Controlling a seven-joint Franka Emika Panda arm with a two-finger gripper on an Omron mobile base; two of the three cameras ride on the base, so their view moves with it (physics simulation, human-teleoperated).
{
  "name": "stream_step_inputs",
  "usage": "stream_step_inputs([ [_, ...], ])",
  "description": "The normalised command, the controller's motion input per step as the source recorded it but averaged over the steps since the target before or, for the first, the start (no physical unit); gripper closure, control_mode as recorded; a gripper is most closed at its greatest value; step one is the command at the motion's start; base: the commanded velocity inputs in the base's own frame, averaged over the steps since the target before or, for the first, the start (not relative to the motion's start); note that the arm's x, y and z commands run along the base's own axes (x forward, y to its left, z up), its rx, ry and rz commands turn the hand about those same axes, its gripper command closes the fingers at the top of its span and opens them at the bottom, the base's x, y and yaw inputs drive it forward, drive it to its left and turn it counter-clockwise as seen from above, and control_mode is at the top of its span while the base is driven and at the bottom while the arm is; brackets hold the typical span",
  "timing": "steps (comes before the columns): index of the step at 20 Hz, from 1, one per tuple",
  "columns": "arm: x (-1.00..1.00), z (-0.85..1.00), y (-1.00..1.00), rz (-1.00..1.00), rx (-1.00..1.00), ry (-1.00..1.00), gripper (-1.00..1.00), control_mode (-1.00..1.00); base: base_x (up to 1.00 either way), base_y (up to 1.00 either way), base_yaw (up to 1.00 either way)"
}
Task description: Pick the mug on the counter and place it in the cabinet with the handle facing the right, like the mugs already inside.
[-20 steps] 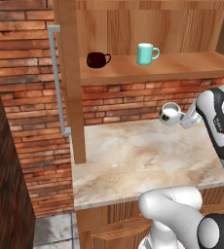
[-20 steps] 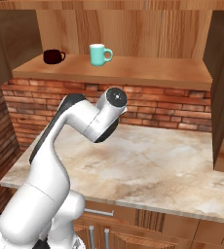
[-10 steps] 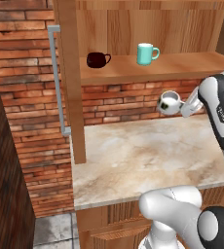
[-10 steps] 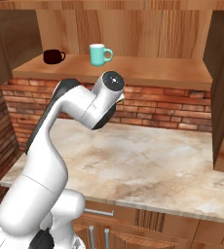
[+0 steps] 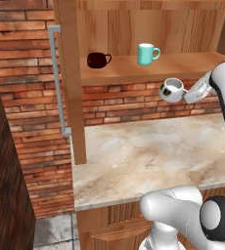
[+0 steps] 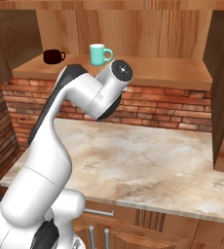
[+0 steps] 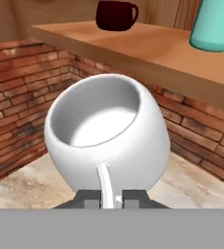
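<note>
1. In the left base view, the white arm is entering from the right with its upper part cut off by the frame edge. The two-finger gripper (image 5: 185, 94) is reaching leftward and holding the small squat white mug with a dark square mark (image 5: 171, 90) in the air, tilted, well above the beige marbled stone counter (image 5: 148, 156) and just under the front edge of the light brown wooden cabinet's shelf (image 5: 183, 68). The squat dark maroon mug (image 5: 98, 60) and the tall teal mug (image 5: 146, 53) are standing on that shelf (handles to the right), and the long grey metal bar handle (image 5: 57, 80) is hanging on the open door.
2. In the right base view, the arm's elbow and wrist are blocking the hand and the white mug.
3. In the hand view, the fingertips (image 7: 90, 200) are closing on the small white loop handle (image 7: 104, 185), their lower parts being cut off by the frame bottom; the mug's mouth is tipping up and leftward.
</note>
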Motion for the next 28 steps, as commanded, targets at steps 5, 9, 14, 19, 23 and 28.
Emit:
stream_step_inputs([
  [5,0.01,0.44,0.0,0.0,0.07,0.0,1.0,-1.0,0.0,0.0,0.0],
  [9,0.15,0.34,0.01,0.0,0.04,0.0,1.0,-1.0,0.0,0.0,0.0],
  [14,0.21,0.27,0.0,0.0,0.06,0.0,1.0,-1.0,0.0,0.0,0.0],
  [19,0.3,0.03,0.02,0.0,0.07,0.01,1.0,-1.0,0.0,0.0,0.0],
  [23,0.36,0.0,0.14,0.02,0.01,0.07,1.0,-1.0,0.0,0.0,0.0],
  [28,0.39,0.0,0.16,0.04,0.0,0.05,1.0,-1.0,0.0,0.0,0.0],
])
